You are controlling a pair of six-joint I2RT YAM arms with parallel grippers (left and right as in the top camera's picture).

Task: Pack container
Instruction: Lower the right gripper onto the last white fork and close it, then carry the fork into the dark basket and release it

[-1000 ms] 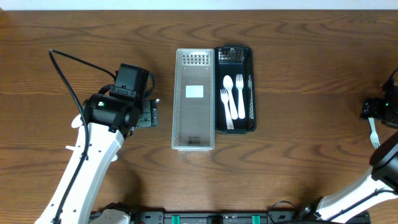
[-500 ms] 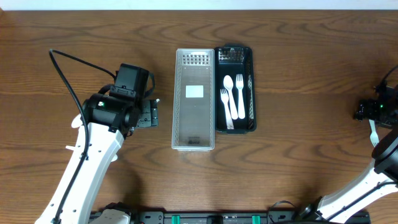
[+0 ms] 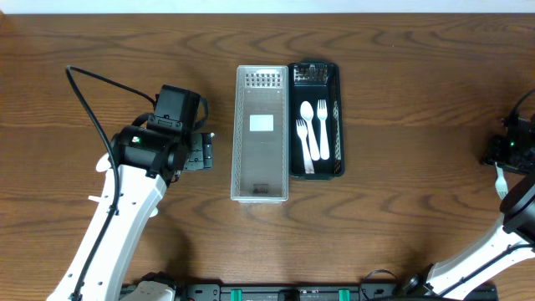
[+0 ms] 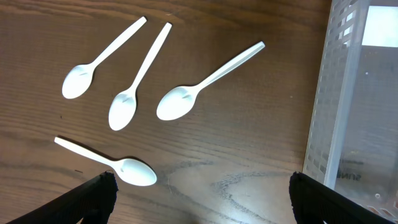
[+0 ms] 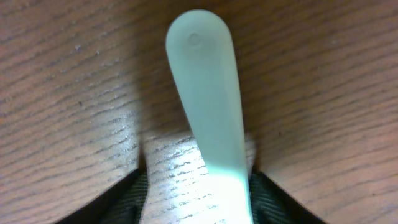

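A clear plastic basket point(image 3: 262, 134) stands mid-table beside a dark tray point(image 3: 337, 117) that holds a white spoon point(image 3: 307, 125) and two forks point(image 3: 323, 125). My left gripper point(image 3: 197, 155) is open and empty just left of the basket. In the left wrist view it point(image 4: 202, 202) hovers over several white spoons point(image 4: 180, 102) on the table. My right gripper point(image 3: 504, 152) is at the far right edge over a white fork point(image 3: 502, 179). In the right wrist view its jaws point(image 5: 198, 202) straddle the fork's handle point(image 5: 208, 99), which lies on the wood with a gap on the left side.
The basket's wall point(image 4: 348, 93) is close on the right of the left gripper. The left arm's black cable point(image 3: 92, 100) loops over the table's left side. The fork lies near the table's right edge.
The right gripper shifted slightly left, then settled low over the fork's handle. The left arm and the containers have not moved.
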